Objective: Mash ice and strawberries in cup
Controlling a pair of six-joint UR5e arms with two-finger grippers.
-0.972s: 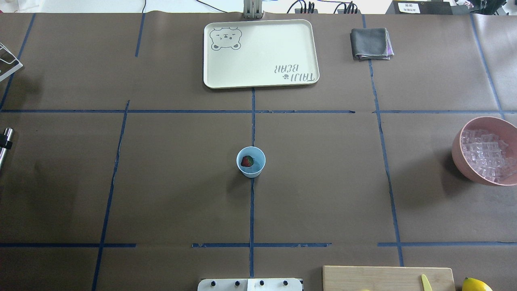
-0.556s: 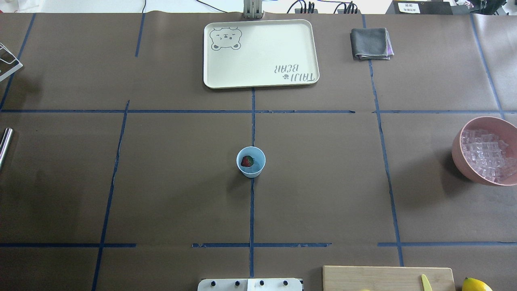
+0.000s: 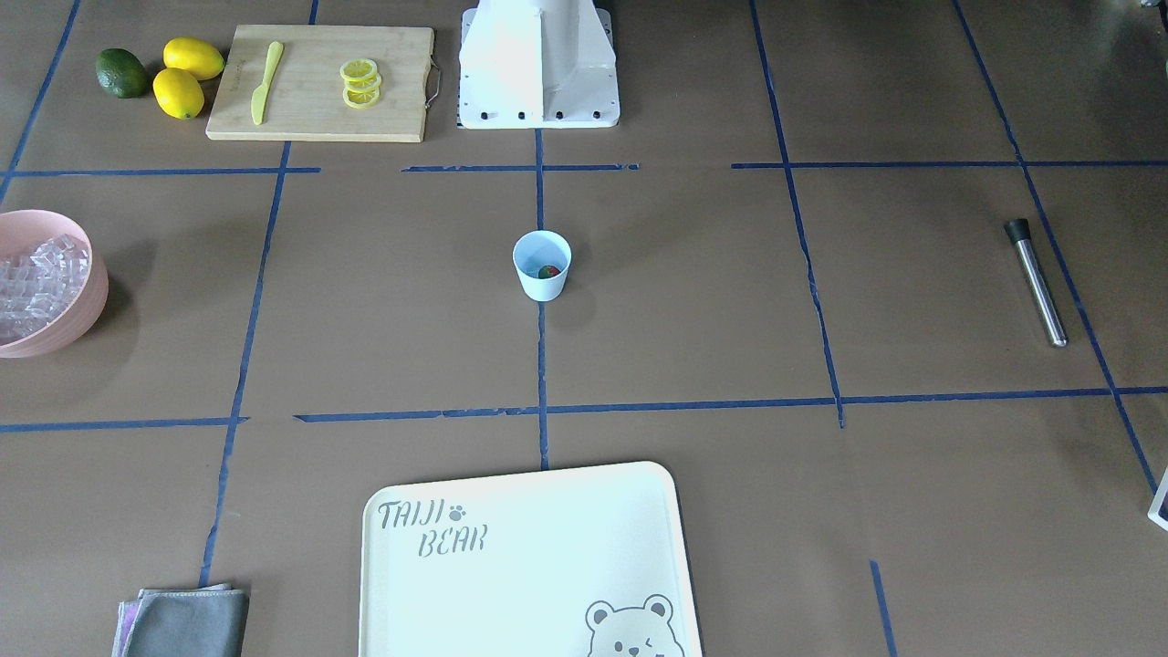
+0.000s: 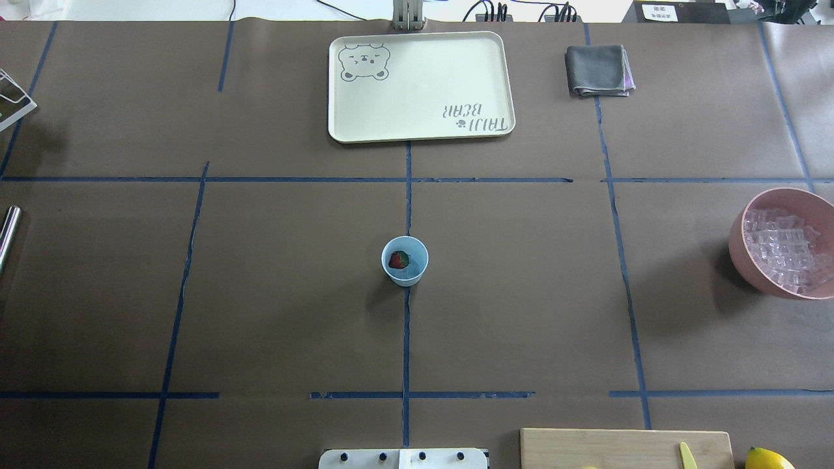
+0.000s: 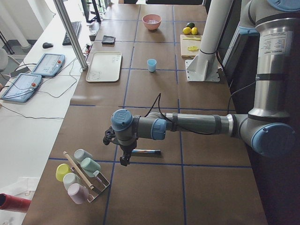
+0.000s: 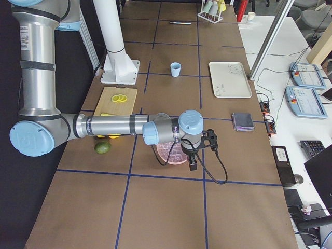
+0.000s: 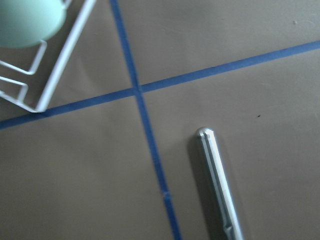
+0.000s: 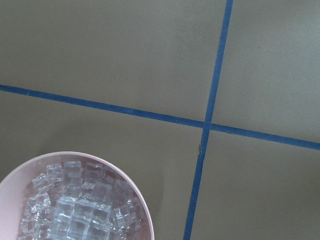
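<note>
The cup (image 4: 404, 262) stands upright in the middle of the table, far from both grippers. One red strawberry (image 4: 395, 260) lies inside it. The ice (image 4: 782, 251) is heaped in a pink bowl (image 4: 739, 251). The right gripper (image 6: 193, 165) hangs just beside that bowl. The left gripper (image 5: 124, 160) hangs at the other end of the table. A metal rod (image 3: 1037, 283) lies flat just beside it, and a wire rack (image 7: 66, 50) is near. Both grippers' fingers are wide apart. A tray (image 4: 417, 85) and a grey cloth (image 4: 598, 70) lie past the cup. A board (image 3: 310, 114) and lemons (image 3: 192, 57) sit nearer the right gripper.
</note>
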